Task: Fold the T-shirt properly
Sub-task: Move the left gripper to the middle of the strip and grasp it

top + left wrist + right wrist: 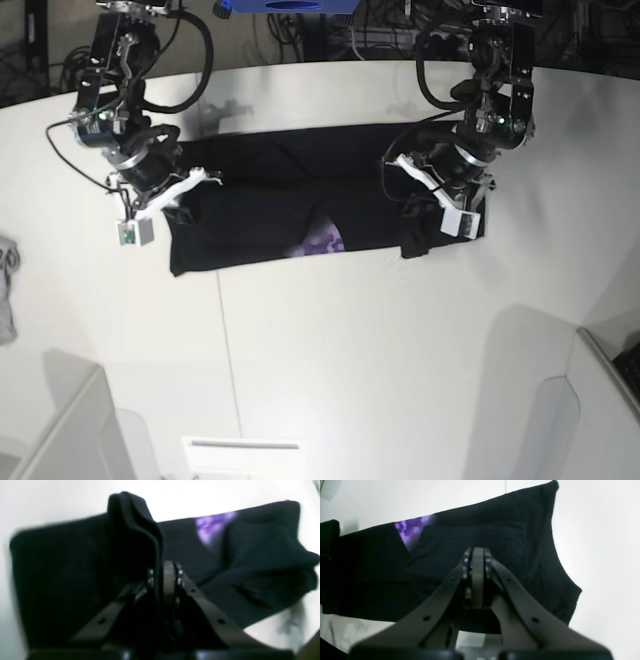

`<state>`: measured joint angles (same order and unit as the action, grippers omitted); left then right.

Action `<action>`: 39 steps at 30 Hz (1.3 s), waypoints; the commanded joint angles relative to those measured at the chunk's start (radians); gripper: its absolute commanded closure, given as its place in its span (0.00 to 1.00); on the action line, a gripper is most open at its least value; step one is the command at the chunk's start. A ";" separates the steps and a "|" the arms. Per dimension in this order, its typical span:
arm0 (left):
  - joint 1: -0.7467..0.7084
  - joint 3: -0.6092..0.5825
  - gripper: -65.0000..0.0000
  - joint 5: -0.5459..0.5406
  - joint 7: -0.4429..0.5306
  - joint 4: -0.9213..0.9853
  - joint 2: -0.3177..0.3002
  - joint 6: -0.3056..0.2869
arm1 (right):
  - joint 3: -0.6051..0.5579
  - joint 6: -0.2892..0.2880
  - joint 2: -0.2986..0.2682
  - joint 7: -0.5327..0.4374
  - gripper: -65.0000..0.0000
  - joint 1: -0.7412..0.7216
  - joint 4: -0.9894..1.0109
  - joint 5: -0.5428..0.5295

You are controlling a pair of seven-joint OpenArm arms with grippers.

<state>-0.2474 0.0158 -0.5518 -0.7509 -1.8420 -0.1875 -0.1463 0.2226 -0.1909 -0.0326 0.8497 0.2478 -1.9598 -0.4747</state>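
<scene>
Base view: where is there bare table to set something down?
The wide white stretch in front of the T-shirt is bare, also beyond each end. Crowded where the left claw and right claw meet the cloth.

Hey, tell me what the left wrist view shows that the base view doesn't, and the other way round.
Only the left wrist view shows, close up, the left gripper shut on a raised fold of the T-shirt, pinched between its fingers.

Only the base view shows the whole T-shirt lying as a long band across the white table, both arms at its ends, and a grey cloth at the table's edge.

Both show the black fabric and its purple print.
</scene>
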 commanded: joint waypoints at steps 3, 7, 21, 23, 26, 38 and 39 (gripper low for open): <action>0.032 -0.040 1.00 -0.009 0.018 0.025 -0.004 0.004 | 0.004 0.000 -0.003 -0.022 1.00 -0.008 -0.017 -0.014; 0.047 -0.081 1.00 -0.009 0.020 0.069 -0.002 0.017 | 0.004 0.000 -0.005 -0.022 1.00 -0.008 -0.017 -0.014; 0.067 -0.081 1.00 -0.009 0.020 0.078 0.023 0.017 | 0.004 0.000 -0.005 -0.023 1.00 -0.009 -0.016 -0.014; 0.067 -0.081 1.00 -0.009 0.020 0.078 0.023 0.017 | 0.004 0.000 -0.005 -0.023 1.00 -0.009 -0.016 -0.014; 0.067 -0.081 1.00 -0.009 0.020 0.078 0.023 0.017 | 0.004 0.000 -0.005 -0.023 1.00 -0.009 -0.016 -0.014; 0.067 -0.083 1.00 -0.009 0.020 0.080 0.023 0.017 | 0.004 0.000 -0.005 -0.023 1.00 -0.011 -0.016 -0.014; 0.067 -0.083 1.00 -0.009 0.020 0.080 0.023 0.017 | 0.004 0.000 -0.005 -0.023 1.00 -0.011 -0.016 -0.014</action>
<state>-0.1890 -0.0669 -0.5495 -0.7521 -1.7470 -0.1638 -0.1265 0.2226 -0.1909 -0.0326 0.8497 0.2474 -1.9594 -0.4751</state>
